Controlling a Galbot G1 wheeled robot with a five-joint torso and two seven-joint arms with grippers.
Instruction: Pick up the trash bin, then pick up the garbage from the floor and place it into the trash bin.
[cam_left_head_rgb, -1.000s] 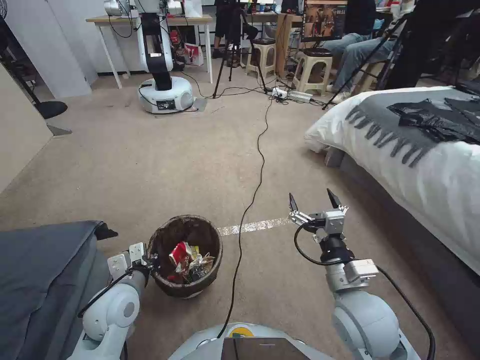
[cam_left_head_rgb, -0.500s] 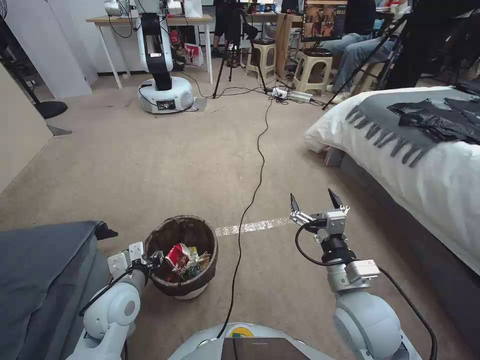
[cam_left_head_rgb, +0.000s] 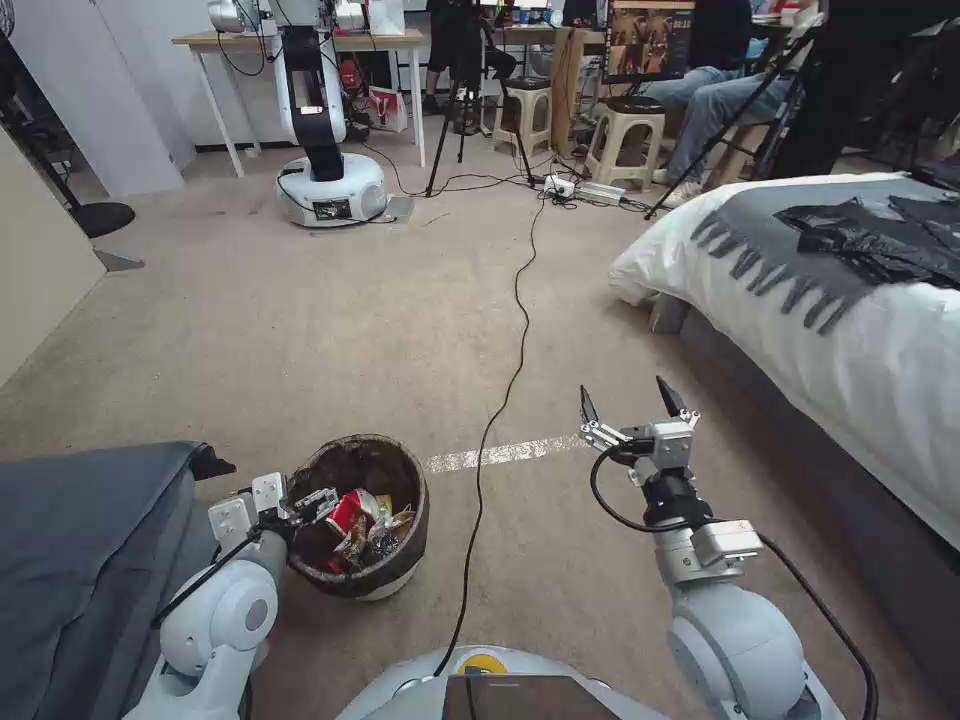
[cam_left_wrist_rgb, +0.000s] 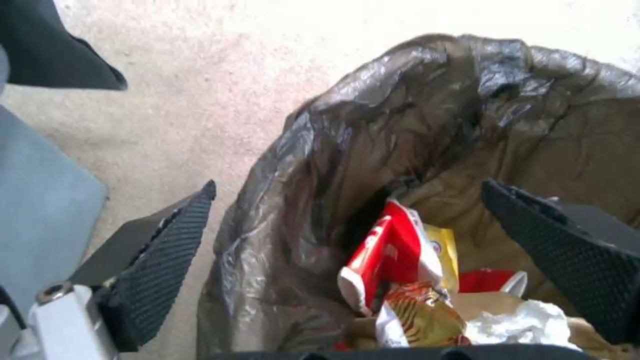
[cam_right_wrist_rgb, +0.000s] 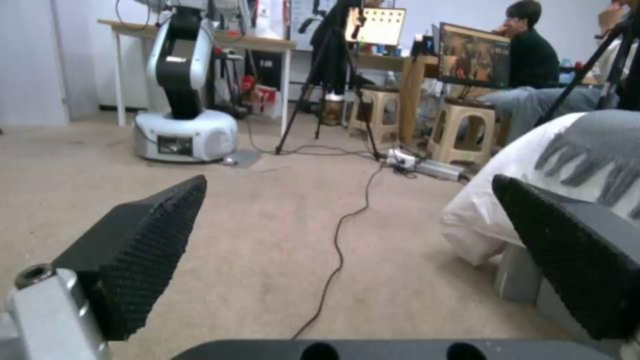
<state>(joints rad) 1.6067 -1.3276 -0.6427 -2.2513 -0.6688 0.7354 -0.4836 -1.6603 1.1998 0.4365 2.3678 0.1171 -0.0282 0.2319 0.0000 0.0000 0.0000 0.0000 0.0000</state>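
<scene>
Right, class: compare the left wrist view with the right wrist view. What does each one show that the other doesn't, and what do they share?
Left wrist view alone: the trash bin with its dark liner, the garbage inside it, and the open left hand straddling the near rim, one finger outside the bin, one inside.

Right wrist view alone: the open right hand holding nothing, another robot by a table, stools, a black cable and the bed.

Both: beige carpet and spread black fingers.

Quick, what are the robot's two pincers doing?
Left pincer: open, straddling the trash bin rim.
Right pincer: open, holding nothing.
</scene>
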